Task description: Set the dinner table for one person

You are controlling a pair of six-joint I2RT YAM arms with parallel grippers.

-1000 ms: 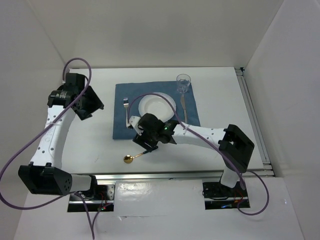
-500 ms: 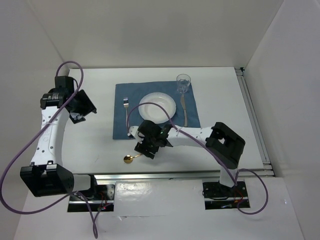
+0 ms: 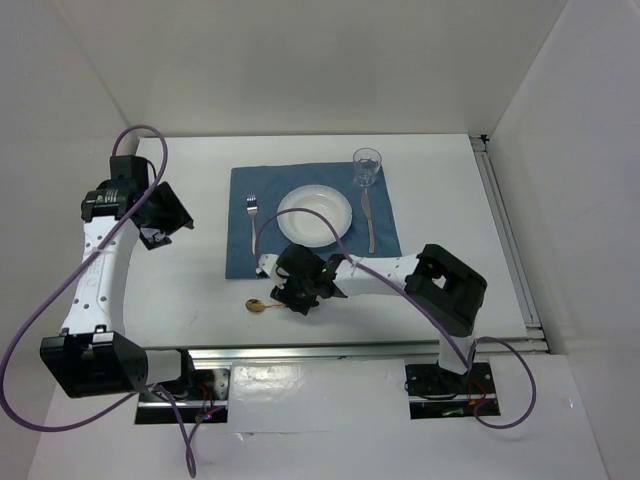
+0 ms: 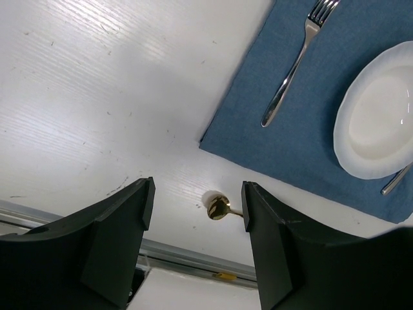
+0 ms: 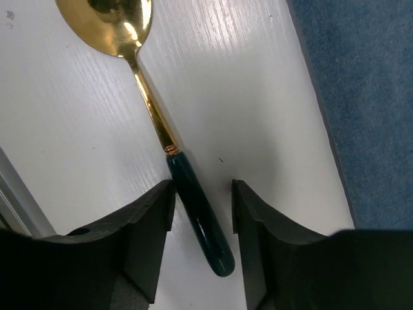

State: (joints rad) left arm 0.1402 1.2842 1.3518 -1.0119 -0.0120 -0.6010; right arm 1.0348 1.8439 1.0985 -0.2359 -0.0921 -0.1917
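Observation:
A gold spoon [image 3: 256, 306] with a dark green handle [image 5: 197, 219] lies on the white dinner table [image 3: 440, 190], just in front of the blue cloth [image 3: 240, 260]. My right gripper [image 3: 297, 298] is open and low over it. Its fingers stand on both sides of the handle, the left one [image 5: 145, 232] close against it. The cloth holds a white plate [image 3: 315, 215], a fork [image 3: 251, 215] to its left, a knife [image 3: 369, 222] to its right and a glass [image 3: 367, 167]. My left gripper [image 3: 160, 222] is open and empty, above the table left of the cloth.
The table's silver front rail [image 3: 330, 350] runs close in front of the spoon. In the left wrist view the spoon's bowl [image 4: 218, 207] shows between the fingers, far below, with the fork [image 4: 293, 71] and plate [image 4: 377, 123] on the cloth [image 4: 322, 142].
My right gripper has come down and toward the front edge, round the spoon's handle. The spoon's bowl has shifted slightly toward the cloth. My left arm swung left, then held still.

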